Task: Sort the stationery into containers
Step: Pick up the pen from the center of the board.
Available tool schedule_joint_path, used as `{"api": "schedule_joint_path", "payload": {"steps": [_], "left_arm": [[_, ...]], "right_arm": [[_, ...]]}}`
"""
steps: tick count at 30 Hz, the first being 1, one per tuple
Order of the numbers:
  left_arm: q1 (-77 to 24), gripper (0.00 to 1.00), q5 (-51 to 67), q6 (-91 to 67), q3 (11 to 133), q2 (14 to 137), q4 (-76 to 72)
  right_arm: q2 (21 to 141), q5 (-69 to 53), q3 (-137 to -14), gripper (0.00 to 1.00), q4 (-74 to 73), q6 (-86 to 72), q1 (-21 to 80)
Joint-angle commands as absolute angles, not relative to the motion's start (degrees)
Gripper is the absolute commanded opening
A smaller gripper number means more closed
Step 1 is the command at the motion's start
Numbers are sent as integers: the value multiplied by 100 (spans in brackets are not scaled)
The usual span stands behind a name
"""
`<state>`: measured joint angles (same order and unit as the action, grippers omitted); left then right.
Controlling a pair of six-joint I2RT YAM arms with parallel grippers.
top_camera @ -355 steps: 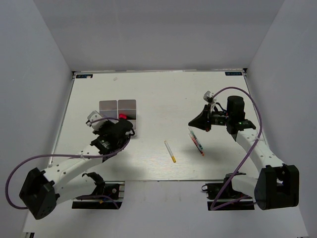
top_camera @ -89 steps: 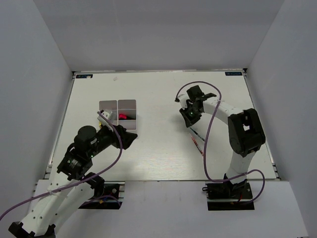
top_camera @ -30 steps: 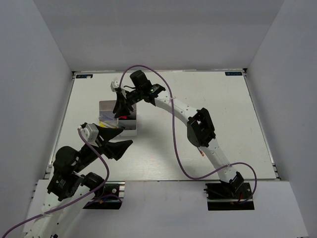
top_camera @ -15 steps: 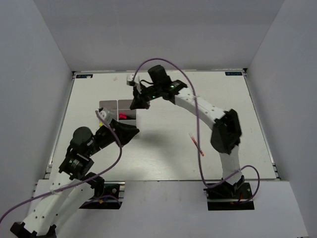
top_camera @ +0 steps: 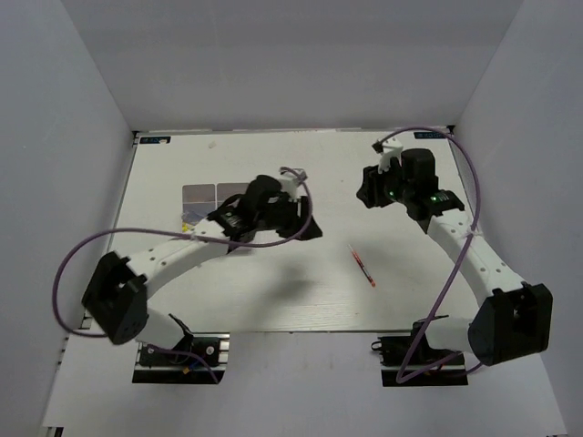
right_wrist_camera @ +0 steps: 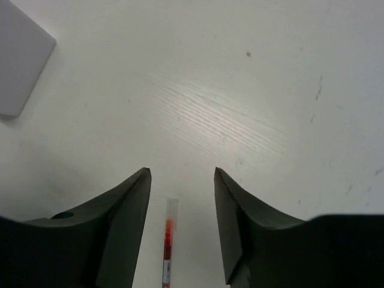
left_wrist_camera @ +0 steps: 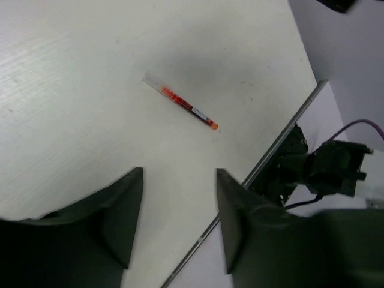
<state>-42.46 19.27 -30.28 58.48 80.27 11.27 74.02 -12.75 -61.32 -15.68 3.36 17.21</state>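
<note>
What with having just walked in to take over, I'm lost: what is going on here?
Two robot arms are sorting stationery into two adjoining containers. One red pen lies loose on the table. Neither arm holds anything: the left gripper is open, stretched out from the containers toward the pen, and the right gripper hangs open beyond the pen.

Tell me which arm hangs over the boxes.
The left arm: its black wrist covers part of the boxes, while the right arm is far off to the right, well apart from them.
</note>
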Motion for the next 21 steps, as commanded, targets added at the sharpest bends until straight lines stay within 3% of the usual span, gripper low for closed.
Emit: {"api": "schedule_joint_path", "payload": {"steps": [1, 5, 9, 14, 17, 21], "left_arm": [[-4771, 65, 865, -3760, 6564, 8708, 1722], [-5237, 73, 344, -4700, 7327, 9587, 1854], [-5545, 74, -691, -5640, 8426, 10545, 2852], [-5827, 69, -1353, -6319, 10623, 12003, 4533], [-5994, 69, -1494, -6573, 11600, 12769, 5290], [-6056, 55, -1626, -6653, 11742, 13008, 5230]], "right_arm": [[6909, -943, -6003, 54, -1651, -182, 1547], [6593, -116, -6126, 61, -2030, -457, 1293], [6074, -96, -5863, 60, -1969, -430, 1064], [5399, -325, -5704, 40, -1908, -545, 888], [5116, -386, -5634, 39, -1820, -563, 817], [4852, -457, -5502, 39, -1784, -554, 730]]}}
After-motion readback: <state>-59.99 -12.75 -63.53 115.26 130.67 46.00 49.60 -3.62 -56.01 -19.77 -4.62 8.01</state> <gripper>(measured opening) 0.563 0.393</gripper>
